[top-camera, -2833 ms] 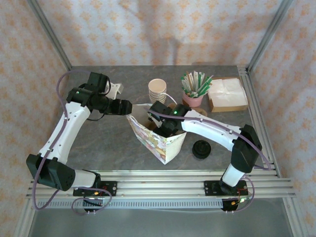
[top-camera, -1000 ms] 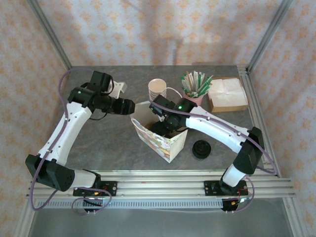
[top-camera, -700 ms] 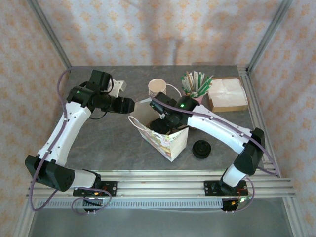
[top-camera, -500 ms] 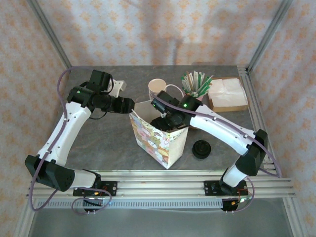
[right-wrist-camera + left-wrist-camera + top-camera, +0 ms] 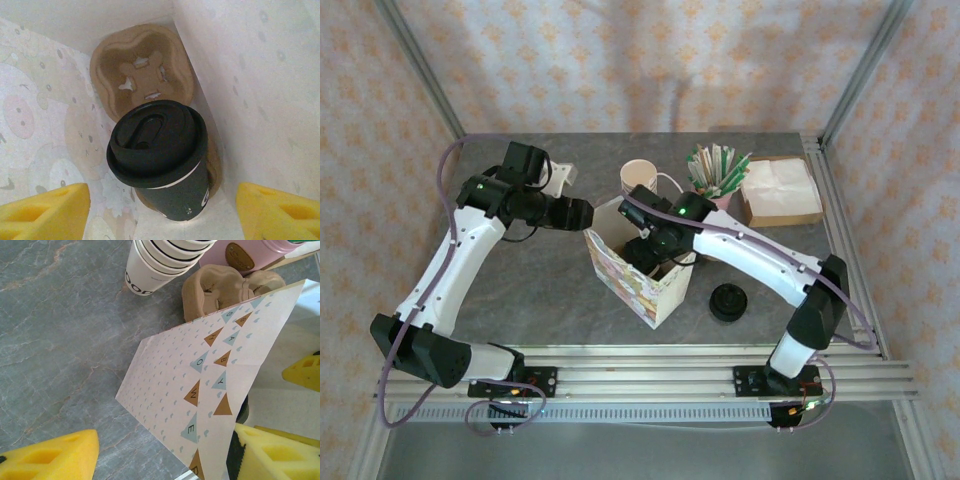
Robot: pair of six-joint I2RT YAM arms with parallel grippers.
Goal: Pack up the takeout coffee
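Currently the right arm (image 5: 750,256) is bending down into the paper bag (image 5: 632,288), the right claw (image 5: 162,192) hanging with fingers wide apart, clear of the lidded coffee cup (image 5: 157,150) tilted over the edge of a cardboard carrier (image 5: 142,65) on the bag's floor. The left arm (image 5: 460,250) is reaching across, the left claw (image 5: 165,445) spread astride the bag's wall.

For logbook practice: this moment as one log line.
cup: tilted over carrier edge in bag | right tool: open | left tool: open astride bag wall
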